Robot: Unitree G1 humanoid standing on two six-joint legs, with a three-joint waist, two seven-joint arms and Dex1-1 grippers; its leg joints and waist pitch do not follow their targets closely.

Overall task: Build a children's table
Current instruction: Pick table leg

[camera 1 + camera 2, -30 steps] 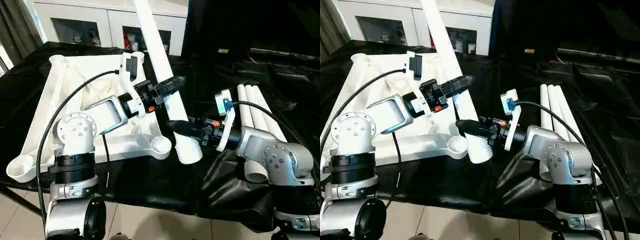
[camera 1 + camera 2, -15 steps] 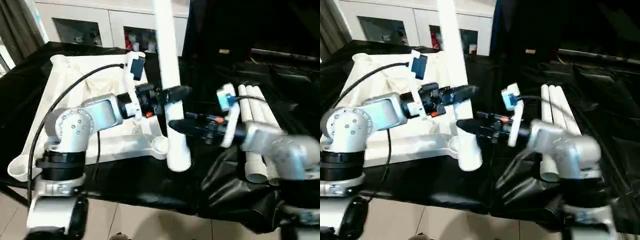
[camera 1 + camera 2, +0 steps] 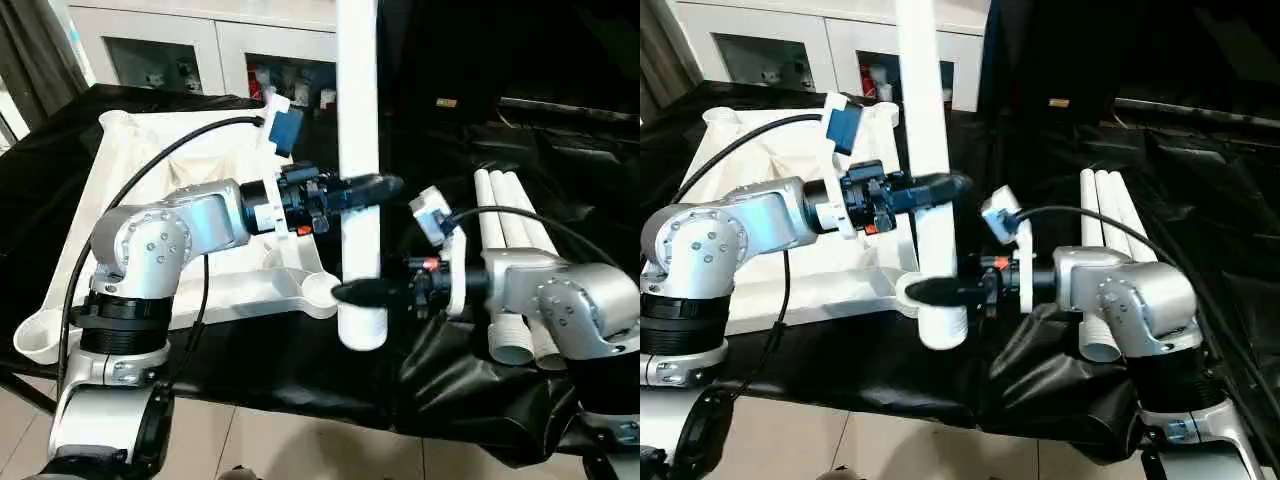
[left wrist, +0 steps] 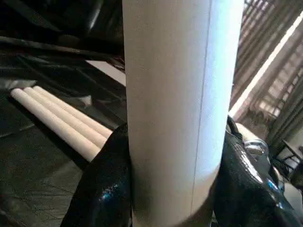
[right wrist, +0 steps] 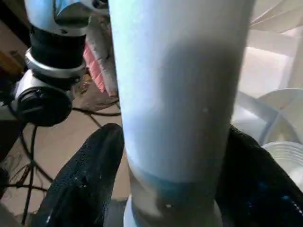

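The white tabletop (image 3: 120,190) lies upside down on the left of the black-covered bench, ribs up, with its near corner socket (image 3: 318,289) facing me. A long white leg (image 3: 359,120) stands upright just right of that socket, its threaded lower end (image 3: 362,327) low over the cloth. My left gripper (image 3: 380,186) is shut on the leg at mid-height, and its black fingers (image 4: 102,184) press both sides of the tube. My right gripper (image 3: 352,292) stands open around the leg just above the threaded end, with its fingers (image 5: 90,179) close on either side.
Three more white legs (image 3: 510,225) lie side by side on the black cloth (image 3: 300,370) at the right. A white cabinet with glass doors (image 3: 190,50) stands behind the bench. The bench's front edge runs just below the grippers.
The leg has swung from a lean to upright, its upper part moving right. Both grippers moved with it, and the right gripper's jaws have widened around its lower part.
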